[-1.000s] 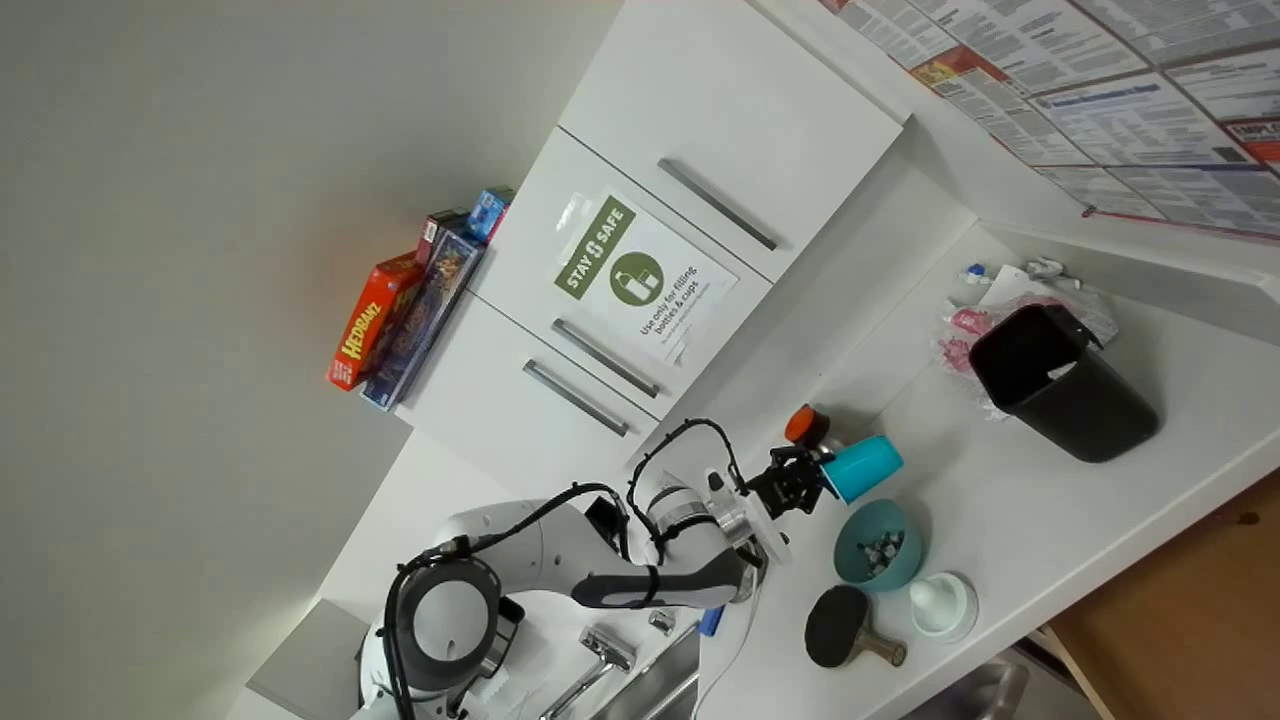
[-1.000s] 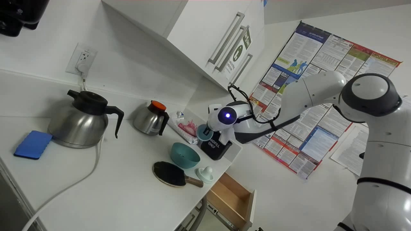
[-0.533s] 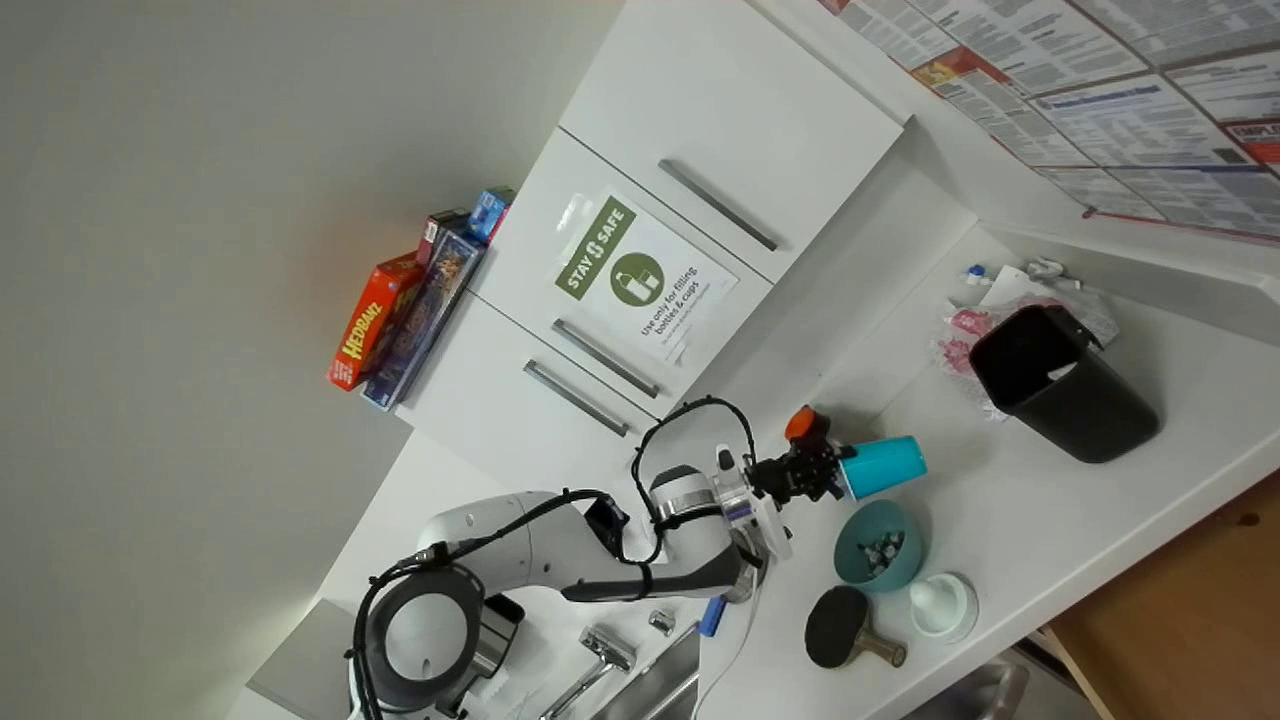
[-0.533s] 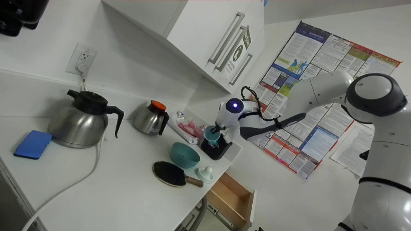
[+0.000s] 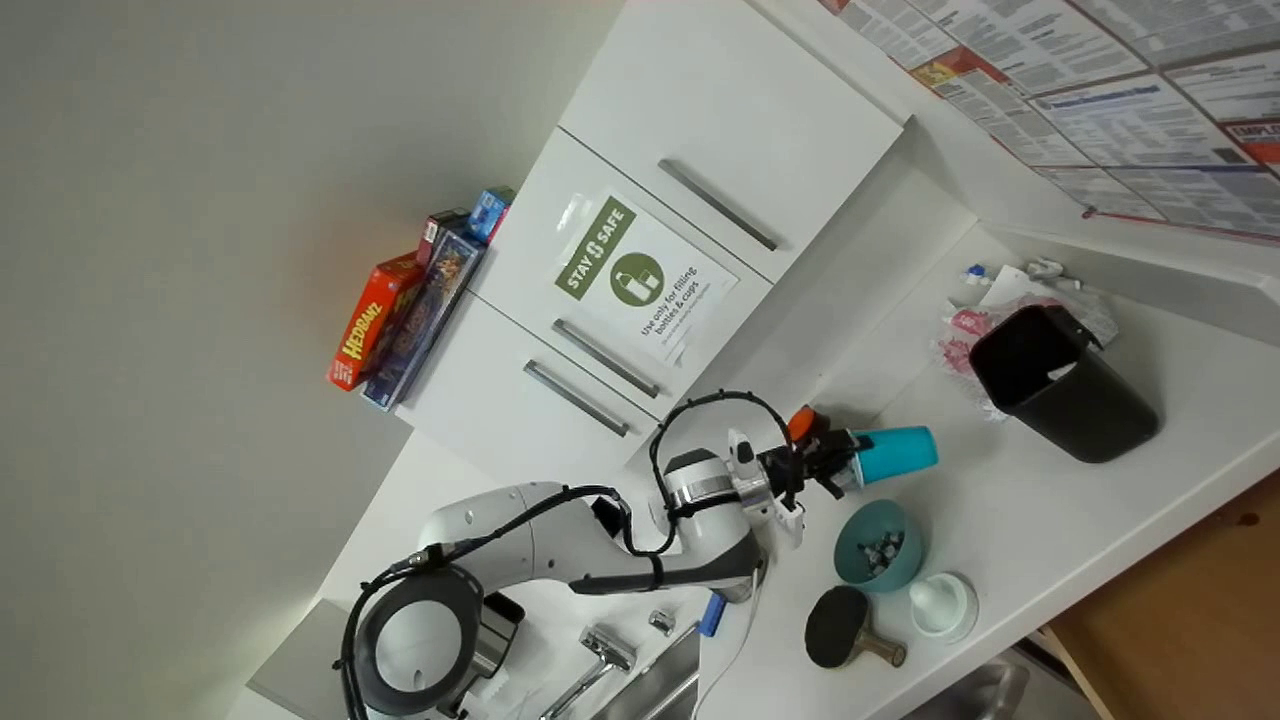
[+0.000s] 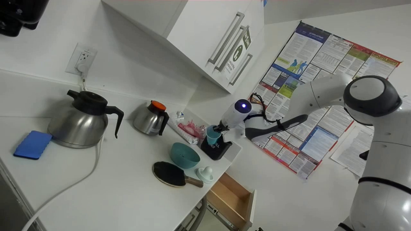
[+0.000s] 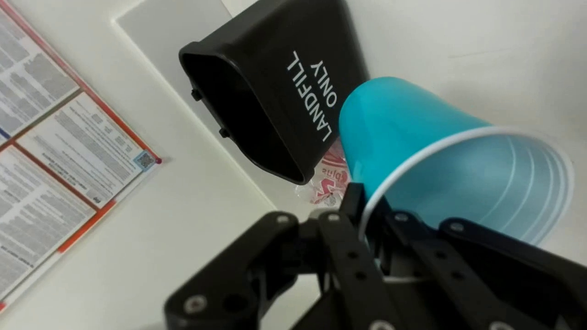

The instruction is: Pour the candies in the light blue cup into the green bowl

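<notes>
The light blue cup [image 5: 895,453] is held in the air by my gripper [image 5: 853,450], tilted. It also shows in an exterior view [image 6: 213,136]. In the wrist view my gripper [image 7: 365,210] is shut on the rim and wall of the cup [image 7: 390,119]. The part of its inside that shows holds no candies; the rest is hidden. The green bowl [image 5: 873,513] stands on the counter beside and below the cup, not under it. It also shows in an exterior view [image 6: 185,156]. Several greyish candies [image 5: 882,553] lie in the bowl.
A black bin [image 5: 1090,405] stands beyond the cup. A black paddle [image 5: 838,627] and a pale cup-like dish [image 5: 945,610] lie near the bowl. A carafe with an orange lid [image 6: 149,119] and a large carafe [image 6: 78,125] stand along the wall. A drawer [image 6: 231,199] is open.
My gripper has moved the cup away from the bowl toward the bin and turned it more upright. The bowl and the candies in it have not moved.
</notes>
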`<state>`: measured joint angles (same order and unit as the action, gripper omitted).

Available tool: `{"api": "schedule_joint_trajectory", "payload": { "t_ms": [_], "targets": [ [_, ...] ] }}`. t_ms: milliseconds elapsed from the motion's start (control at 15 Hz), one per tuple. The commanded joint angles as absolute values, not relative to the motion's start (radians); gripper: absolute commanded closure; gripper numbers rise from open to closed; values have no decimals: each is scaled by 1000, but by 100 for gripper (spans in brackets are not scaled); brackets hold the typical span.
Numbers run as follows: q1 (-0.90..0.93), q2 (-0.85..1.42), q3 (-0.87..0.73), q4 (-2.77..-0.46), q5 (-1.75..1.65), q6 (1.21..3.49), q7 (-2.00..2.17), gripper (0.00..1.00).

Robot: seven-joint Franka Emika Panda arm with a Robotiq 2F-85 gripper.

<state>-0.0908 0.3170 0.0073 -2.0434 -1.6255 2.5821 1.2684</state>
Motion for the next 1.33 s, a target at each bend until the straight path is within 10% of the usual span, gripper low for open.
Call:
{"api": "schedule_joint_trajectory", "payload": {
  "t_ms": [0,1267],
  "targets": [
    [-130,346,-1,-2004,-1643,2713,1369,99],
    [-346,452,73,-2048,-1247,3130,1142,99]
  ]
}}
